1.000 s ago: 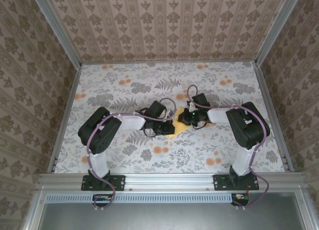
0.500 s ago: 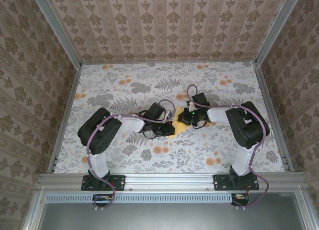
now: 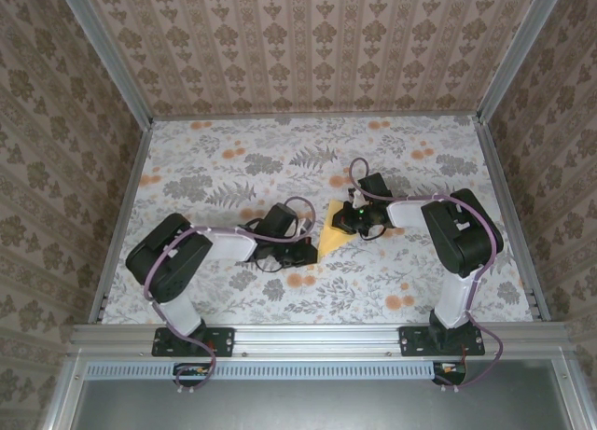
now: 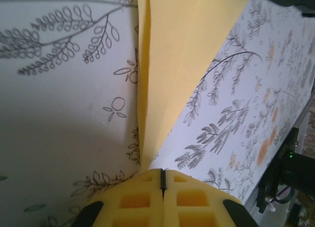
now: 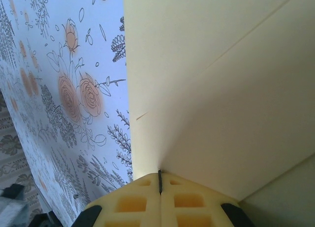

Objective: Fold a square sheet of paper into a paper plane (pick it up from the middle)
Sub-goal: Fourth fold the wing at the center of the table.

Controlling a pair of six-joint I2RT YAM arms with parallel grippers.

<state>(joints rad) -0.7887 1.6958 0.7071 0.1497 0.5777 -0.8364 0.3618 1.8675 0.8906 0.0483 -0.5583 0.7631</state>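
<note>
On the table [image 3: 233, 159], the folded yellow plane [image 3: 328, 236] lies between both grippers. Left gripper [image 4: 163, 179] has its jaws pressed together at the plane's narrow tip. Right gripper [image 5: 159, 180] is likewise closed at the wide end. Whether either pinches paper is unclear.
</note>
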